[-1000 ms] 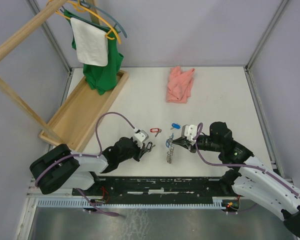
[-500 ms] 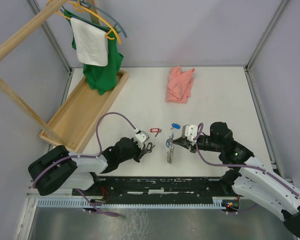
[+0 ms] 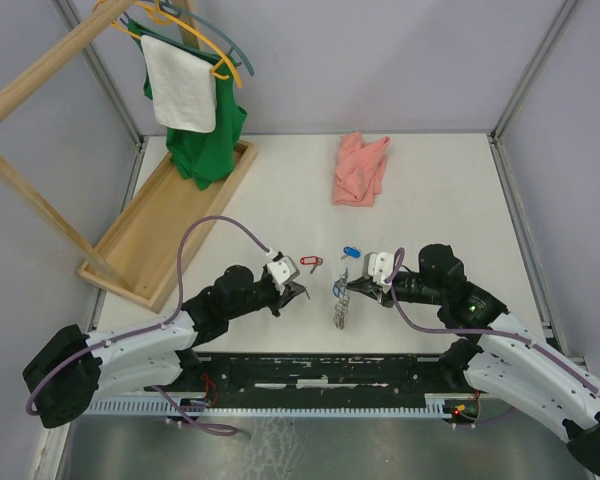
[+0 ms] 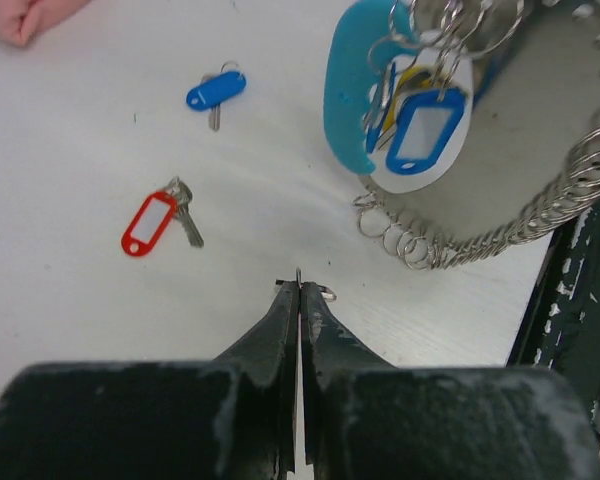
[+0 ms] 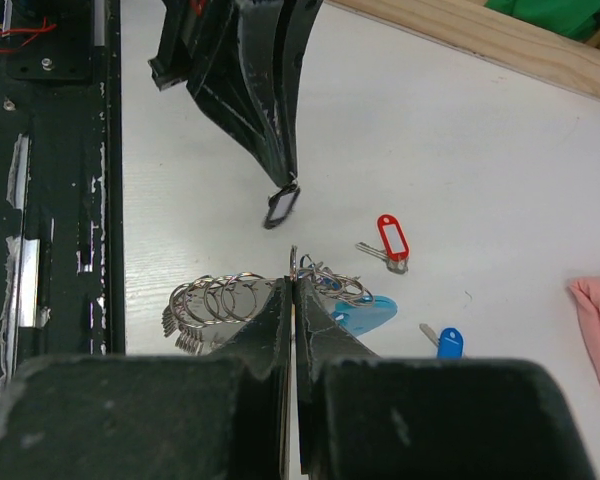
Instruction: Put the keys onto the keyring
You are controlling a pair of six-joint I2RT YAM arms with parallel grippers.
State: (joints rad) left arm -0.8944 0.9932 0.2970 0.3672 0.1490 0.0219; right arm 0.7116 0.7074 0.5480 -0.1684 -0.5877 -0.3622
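Note:
My left gripper (image 3: 296, 290) is shut on the small ring of a black-tagged key (image 5: 282, 206), which hangs from its fingertips just above the table; its tips show in the left wrist view (image 4: 299, 284). My right gripper (image 3: 341, 288) is shut on one ring of the keyring (image 3: 340, 311) and holds it partly lifted. The keyring's silvery rings (image 5: 212, 299) and light-blue tag (image 5: 366, 317) hang by the tips (image 5: 293, 279). The tag also shows in the left wrist view (image 4: 346, 100). A red-tagged key (image 3: 310, 262) and a blue-tagged key (image 3: 351, 252) lie loose on the table.
A pink cloth (image 3: 360, 168) lies at the back. A long wooden tray (image 3: 170, 215) stands at the left under a wooden rack with a green garment (image 3: 208, 145) and a white towel (image 3: 180, 85) on hangers. A black base rail (image 3: 320, 370) runs along the near edge.
The left arm has stretched out and lifted, raising the black-tagged key off the table; its gripper stays close to the keyring. The right gripper and keyring have barely moved.

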